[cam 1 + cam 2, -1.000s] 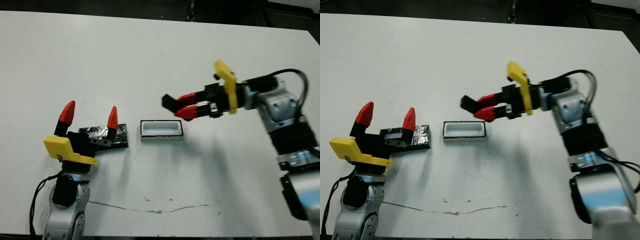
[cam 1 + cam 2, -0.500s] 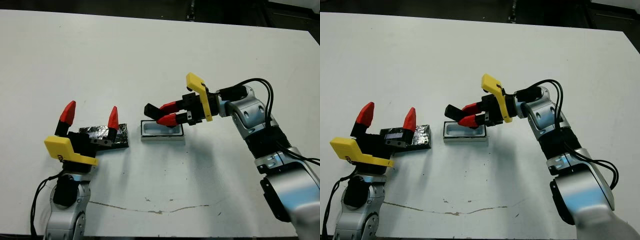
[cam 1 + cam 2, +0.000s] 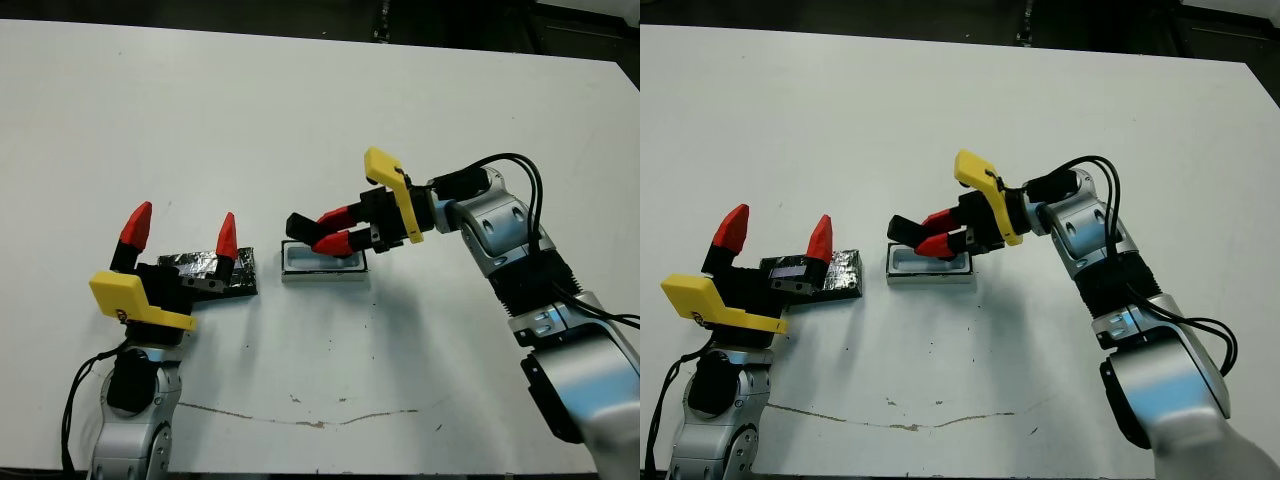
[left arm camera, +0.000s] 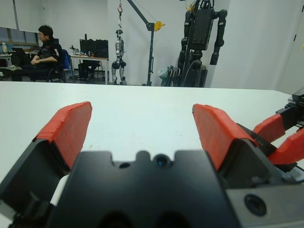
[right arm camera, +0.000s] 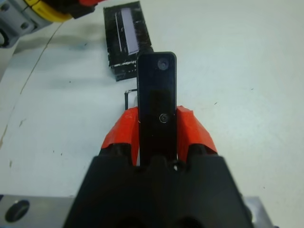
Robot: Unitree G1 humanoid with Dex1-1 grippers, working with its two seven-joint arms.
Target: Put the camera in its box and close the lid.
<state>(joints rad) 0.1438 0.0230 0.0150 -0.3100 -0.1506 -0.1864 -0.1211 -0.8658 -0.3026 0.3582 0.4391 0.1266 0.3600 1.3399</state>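
Your right gripper point(image 3: 337, 230) clamps the camera point(image 3: 303, 223) just above the box point(image 3: 323, 260) at table centre. Lower it level and square with the tray's long axis before letting go. The lid point(image 3: 212, 270) lies at nine o'clock of the box, beside the left gripper point(image 3: 180, 232), whose fingers are spread and empty. Only the right wrist view shows the camera's glossy face between the red pads.
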